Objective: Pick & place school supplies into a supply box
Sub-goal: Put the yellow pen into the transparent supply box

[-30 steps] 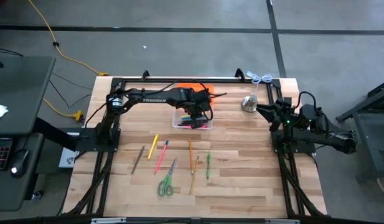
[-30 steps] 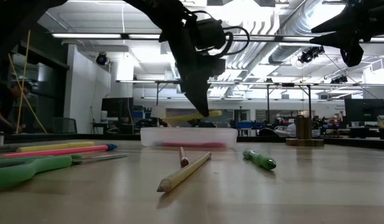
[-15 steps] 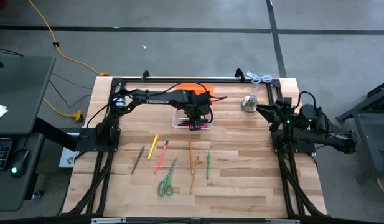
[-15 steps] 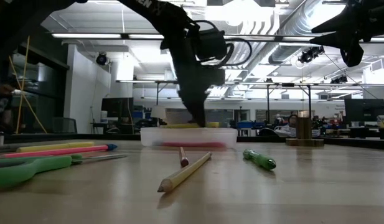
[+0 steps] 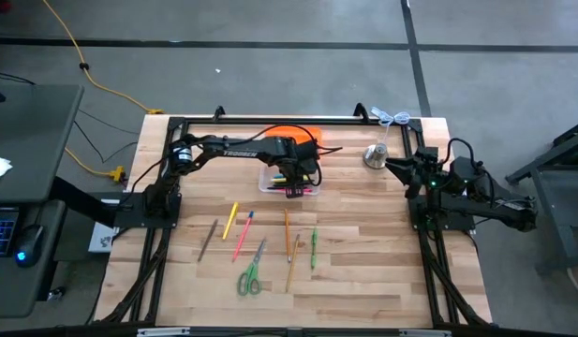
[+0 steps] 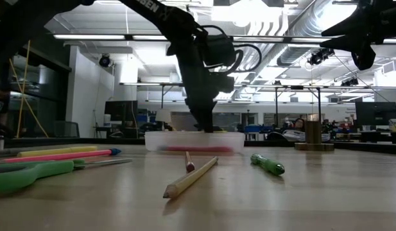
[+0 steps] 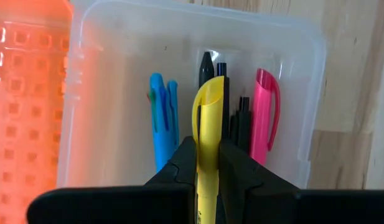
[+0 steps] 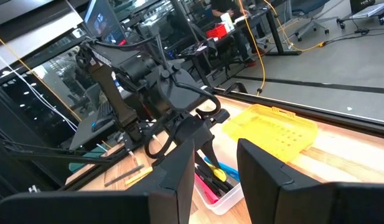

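The supply box [image 5: 290, 180], clear with an orange lid [image 5: 293, 133] folded back, stands at the table's far middle. My left gripper [image 7: 207, 155] reaches down into it, shut on a yellow marker [image 7: 208, 118]. Blue [image 7: 160, 118], pink [image 7: 264, 112] and dark pens [image 7: 241, 118] lie on the box's floor. In the low view the gripper's tips [image 6: 204, 126] dip behind the box's wall [image 6: 194, 141]. My right gripper [image 8: 216, 180] waits open at the table's right, by its base [image 5: 392, 164]. My left gripper pinches the yellow marker's barrel [image 7: 207, 163] between its two fingers, which lie across it. The fingers come steeply from above, pointing down into the box. The marker's clip end [image 7: 210, 93] sticks out past them above the pens; whether it rests on them I cannot tell.
Near the table's middle lie a dark pencil [image 5: 207, 240], a yellow pen [image 5: 229, 221], a pink pen [image 5: 242, 234], green-handled scissors [image 5: 251, 271], two pencils [image 5: 289, 245] and a green pen [image 5: 313, 248]. A silvery bell [image 5: 375, 155] stands at the far right.
My left gripper has sunk with the yellow marker, from just above the box's rim down inside the box. In the low view the marker, seen above the rim before, is now behind the box's wall. The gripper has stayed shut on it.
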Tool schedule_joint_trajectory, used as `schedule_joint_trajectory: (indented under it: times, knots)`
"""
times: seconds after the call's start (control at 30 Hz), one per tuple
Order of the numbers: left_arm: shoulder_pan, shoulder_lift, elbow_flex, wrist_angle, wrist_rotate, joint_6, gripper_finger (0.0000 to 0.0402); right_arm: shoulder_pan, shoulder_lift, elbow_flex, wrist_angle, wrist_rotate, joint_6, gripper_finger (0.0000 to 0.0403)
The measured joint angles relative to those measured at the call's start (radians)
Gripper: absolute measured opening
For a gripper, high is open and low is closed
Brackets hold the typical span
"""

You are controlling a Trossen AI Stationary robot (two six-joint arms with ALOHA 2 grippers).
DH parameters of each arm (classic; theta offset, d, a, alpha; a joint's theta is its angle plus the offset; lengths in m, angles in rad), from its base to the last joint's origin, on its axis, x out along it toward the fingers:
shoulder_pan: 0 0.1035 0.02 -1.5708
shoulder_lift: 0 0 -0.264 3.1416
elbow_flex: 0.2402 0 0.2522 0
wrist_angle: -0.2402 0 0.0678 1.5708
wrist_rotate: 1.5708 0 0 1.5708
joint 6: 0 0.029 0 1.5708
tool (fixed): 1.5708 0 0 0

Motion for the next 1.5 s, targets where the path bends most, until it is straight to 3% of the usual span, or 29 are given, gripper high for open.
schedule_joint_trajectory:
  times: [0.8,1.5]
  knots:
    - [0.000,0.043,-0.001,0.009,-0.006,-0.014,0.0071,0.000,0.000,0.000,-0.006,-0.008,0.000,0.0098]
    - [0.000,0.045,0.041,-0.025,-0.051,-0.011,0.0212,0.000,0.000,0.000,-0.006,-0.008,0.000,0.0098]
